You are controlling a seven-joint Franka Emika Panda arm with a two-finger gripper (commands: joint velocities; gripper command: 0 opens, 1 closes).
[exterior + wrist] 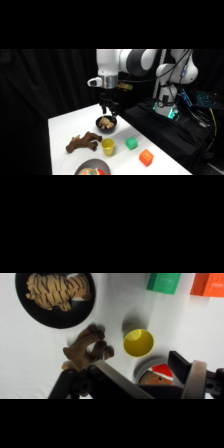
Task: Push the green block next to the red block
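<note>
the white arm reaches in from the upper right of the side view and its gripper [109, 107] hangs over the far part of the white table [62, 131], just above a black bowl [106, 123] that holds a small striped, tan-and-brown thing. whether the claw is wide or narrow cannot be told from either view. in the side view the green block [131, 143] sits on the table to the right of a yellow cup [108, 146], near it but not touching. the red block [146, 158] lies nearer the camera and a little further right than the green one, with a strip of bare table between the two, so they are close but apart. left of the cup lies a brown plush animal [83, 143], stretched out on its side, its right end just beside the cup. at the near edge of the table a grey plate [92, 167] is cut off by the picture's bottom, with something red and pale on it. in the wrist view the gripper [145, 381] shows as dark linkage rising from the bottom edge, the bowl [55, 299] is at the upper left, the plush animal [87, 349] is in the middle, and the cup [138, 342] is seen from above, open and upright. the green block [163, 282] and red block [207, 284] sit along the top edge there, both cut off, with white table [200, 329] between them, and the plate [142, 369] peeks out behind the linkage.
</note>
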